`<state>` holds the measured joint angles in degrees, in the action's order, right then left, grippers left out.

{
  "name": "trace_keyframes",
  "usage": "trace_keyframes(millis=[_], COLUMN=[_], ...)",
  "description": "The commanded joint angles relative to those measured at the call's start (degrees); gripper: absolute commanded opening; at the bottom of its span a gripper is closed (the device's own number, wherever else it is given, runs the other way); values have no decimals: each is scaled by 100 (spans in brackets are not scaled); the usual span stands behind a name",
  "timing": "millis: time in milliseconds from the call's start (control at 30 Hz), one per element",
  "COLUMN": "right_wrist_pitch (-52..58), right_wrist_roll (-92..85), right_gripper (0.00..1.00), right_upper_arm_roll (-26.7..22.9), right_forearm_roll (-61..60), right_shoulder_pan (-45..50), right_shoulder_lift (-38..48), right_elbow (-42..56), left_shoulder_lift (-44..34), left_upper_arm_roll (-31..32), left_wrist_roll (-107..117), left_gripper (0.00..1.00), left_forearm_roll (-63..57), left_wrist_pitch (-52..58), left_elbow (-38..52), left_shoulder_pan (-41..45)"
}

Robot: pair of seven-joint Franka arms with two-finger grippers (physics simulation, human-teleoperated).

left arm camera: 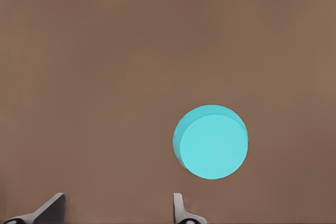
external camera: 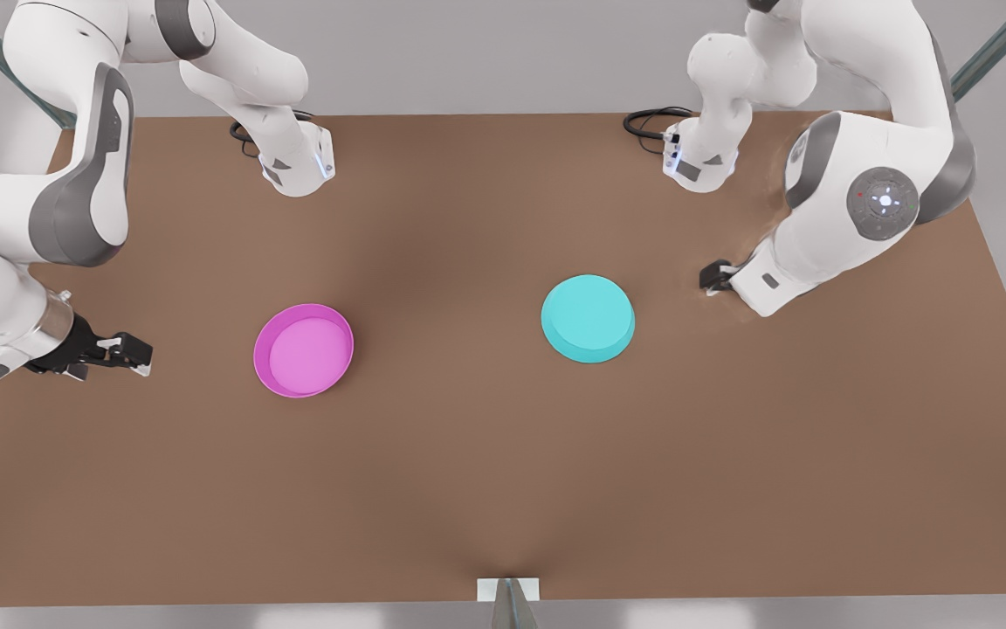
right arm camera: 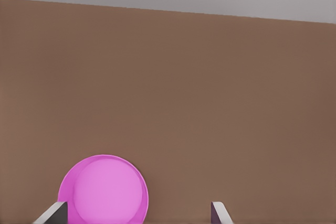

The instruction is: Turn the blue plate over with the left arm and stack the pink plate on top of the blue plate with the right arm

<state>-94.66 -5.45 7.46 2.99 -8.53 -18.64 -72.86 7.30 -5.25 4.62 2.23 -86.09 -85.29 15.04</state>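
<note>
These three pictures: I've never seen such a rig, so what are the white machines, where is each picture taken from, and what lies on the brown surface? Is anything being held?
The white machines are two jointed robot arms, rendered in a simulator. The front view looks down on a brown table from a camera off the arms. The other two pictures come from cameras on the arms' wrists.

Two dishes lie apart on the table. The blue plate lies bottom up, showing its flat underside. The pink plate lies open side up.

The left wrist view looks at the blue plate, so the left gripper is the one on the front view's right. The right wrist view looks at the pink plate, so the right gripper is on the front view's left.

Both grippers are open, beside their plates; nothing is held.
</note>
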Motion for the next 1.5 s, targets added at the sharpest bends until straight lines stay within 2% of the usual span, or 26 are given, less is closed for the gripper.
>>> trace_keyframes(millis=[0, 200, 267, 433, 533, 567, 667, 733, 833, 933, 1033, 1100, 1200, 1467], right_wrist_pitch=[0, 0, 9, 105, 694, 773, 765, 134, -984, -1046, -1186, -1344, -2846, -3621], right_wrist_roll=[0, 0, 0, -35, 210, 527, 413, -43, -281, -369, -272, -369, -422, -404], right_gripper=[100, 100, 100, 100, 100, 100, 100, 100, 100, 100, 100, 100, 100, 100], right_upper_arm_roll=[-8, -8, 1, -8, -25, -34, -52, -43, 1, 71, 554, 590, 1151, 1381], right_forearm_roll=[0, 0, 0, -35, -96, -413, -334, -343, -316, -316, -299, -316, -316, -413], right_shoulder_pan=[0, 0, 0, -52, -87, -166, -228, -544, -465, -351, -772, -861, -1344, -1415], right_shoulder_lift=[1, 1, 1, -184, -700, -834, -1387, -1423, -1502, -1450, -1353, -1379, -1248, -1300], right_elbow=[0, 0, 0, -79, -114, -166, -281, -684, -1353, -1670, -1941, -1995, -2891, -3296], left_shoulder_lift=[-35, -53, -18, -53, -53, -53, -53, -35, -27, -27, 79, 61, 79, 70], left_upper_arm_roll=[138, 393, 578, 613, 754, 771, 701, 701, 692, 692, 710, 710, 710, 701], left_wrist_roll=[-144, -207, -136, -128, -136, -128, -198, -189, -189, -198, -128, -171, -128, -110], left_gripper=[100, 100, 100, 100, 100, 100, 100, 100, 100, 100, 100, 100, 100, 100], left_forearm_roll=[-618, -601, -592, -592, -566, -566, -267, -293, -311, -320, -328, -328, -346, -372], left_wrist_pitch=[-21, 251, 558, 1138, 1341, 1376, 1473, 1464, 1464, 1420, 1420, 1455, 1464, 1517], left_elbow=[-22, 83, 399, 540, 681, 681, 751, 751, 751, 751, 945, 953, 945, 945], left_shoulder_pan=[-131, -212, -212, -212, -256, -230, -361, -353, -353, -353, -300, -344, -335, -309])
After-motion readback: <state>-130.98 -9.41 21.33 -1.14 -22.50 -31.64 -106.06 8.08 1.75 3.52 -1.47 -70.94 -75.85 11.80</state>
